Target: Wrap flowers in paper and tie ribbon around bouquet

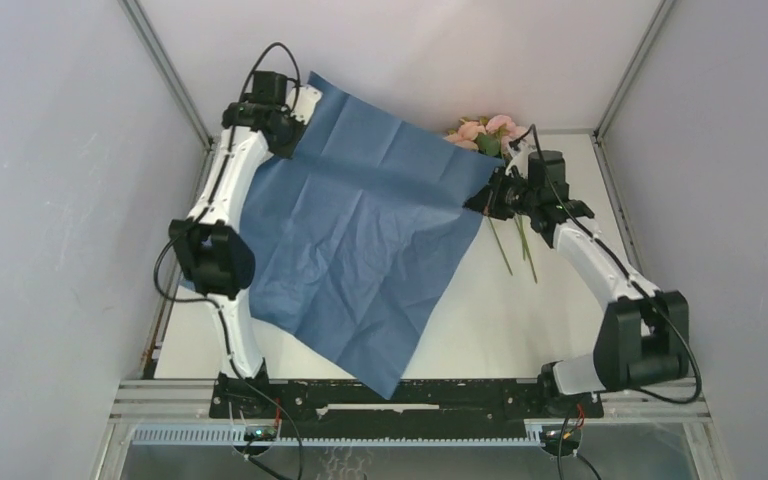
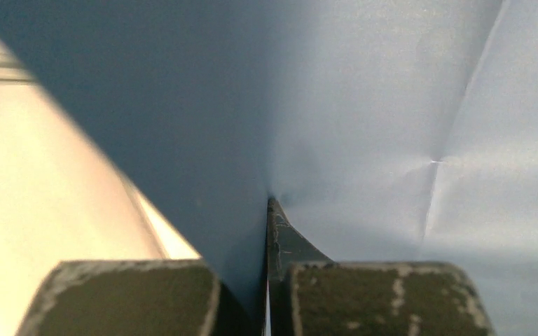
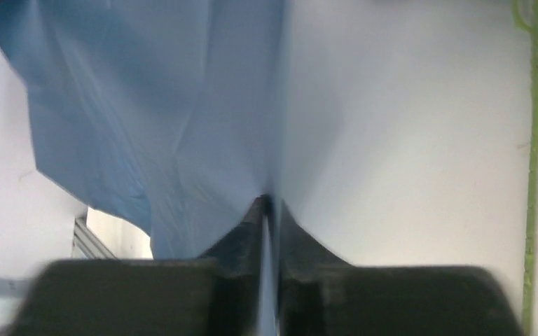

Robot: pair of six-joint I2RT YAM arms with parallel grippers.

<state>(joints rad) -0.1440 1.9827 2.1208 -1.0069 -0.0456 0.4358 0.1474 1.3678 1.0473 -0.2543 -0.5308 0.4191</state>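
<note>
The blue paper (image 1: 360,240) hangs spread in the air between both arms, its lower corner drooping over the table's near edge. My left gripper (image 1: 290,135) is shut on the sheet's far left corner; in the left wrist view the paper (image 2: 364,119) runs into the closed jaws of that gripper (image 2: 270,210). My right gripper (image 1: 485,200) is shut on the paper's right corner, and the sheet (image 3: 182,119) is pinched between the fingers of this gripper (image 3: 270,206). The flowers (image 1: 485,132) lie at the back right, their stems (image 1: 525,250) trailing toward me. The ribbon is out of view.
White table (image 1: 520,320) with metal frame posts at the back corners and grey walls on both sides. A green stem (image 3: 532,140) runs down the right edge of the right wrist view.
</note>
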